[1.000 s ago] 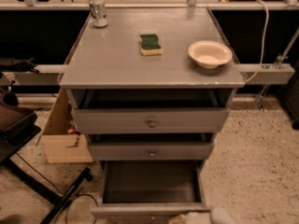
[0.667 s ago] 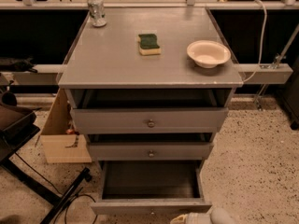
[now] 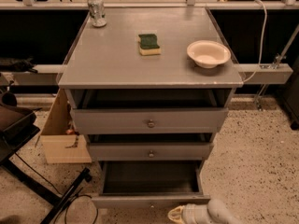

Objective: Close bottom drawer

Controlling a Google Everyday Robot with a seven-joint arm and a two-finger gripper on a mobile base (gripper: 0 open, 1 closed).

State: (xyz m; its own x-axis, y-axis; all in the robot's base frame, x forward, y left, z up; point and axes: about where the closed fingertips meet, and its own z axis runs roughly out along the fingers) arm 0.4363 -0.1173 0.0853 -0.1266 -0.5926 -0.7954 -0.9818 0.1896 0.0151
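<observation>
The bottom drawer [image 3: 149,200] is pulled out from the grey cabinet, and its long shallow tray is open and looks empty. Its slim front panel sits at the bottom of the camera view. My gripper [image 3: 177,214], white with a yellowish tip, lies at the lower edge of the view. It is just in front of the right half of that front panel. I cannot tell whether it touches the panel.
The middle drawer [image 3: 150,152] and top drawer [image 3: 150,121] stick out slightly. On the cabinet top [image 3: 117,64] are a can [image 3: 97,10], a green-yellow sponge [image 3: 149,44] and a white bowl [image 3: 208,53]. A cardboard box [image 3: 63,136] and a black stand [image 3: 28,171] are to the left.
The bottom drawer's front panel has moved a little back toward the cabinet, so less of the tray shows. My gripper has come further up into view in front of it.
</observation>
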